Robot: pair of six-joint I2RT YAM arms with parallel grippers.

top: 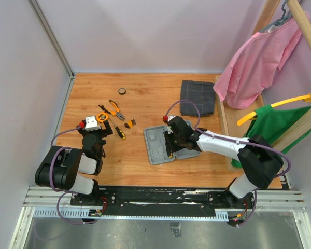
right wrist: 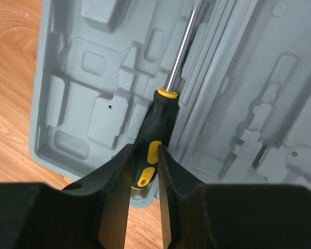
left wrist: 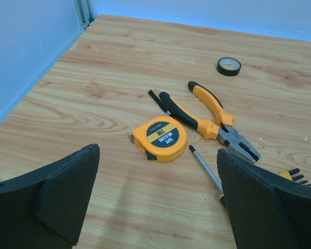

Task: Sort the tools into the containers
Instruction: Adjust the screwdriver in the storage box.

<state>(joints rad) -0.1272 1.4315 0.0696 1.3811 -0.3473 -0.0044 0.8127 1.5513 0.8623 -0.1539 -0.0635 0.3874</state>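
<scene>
The open grey case [top: 156, 147] lies in front of the right arm, its moulded compartments [right wrist: 83, 104] showing. My right gripper [top: 170, 144] [right wrist: 145, 155] is shut on the black-and-yellow handle of a screwdriver [right wrist: 160, 111], which lies along the case's central groove. My left gripper [top: 97, 128] [left wrist: 158, 171] hangs open and empty just short of the orange tape measure [left wrist: 159, 138] [top: 104, 117]. Beyond it lie orange-handled pliers [left wrist: 210, 116] [top: 115, 109] and a second screwdriver [left wrist: 207, 170] [top: 119, 132]. A small bit holder [top: 130, 124] rests between the tools and the case.
A black tape roll [left wrist: 228, 66] [top: 123, 91] lies farther back. The folded dark grey cloth [top: 197, 97] sits behind the case. A wooden rack [top: 225, 124] with pink [top: 254, 62] and green [top: 277, 124] garments borders the right side. Walls close the left and back.
</scene>
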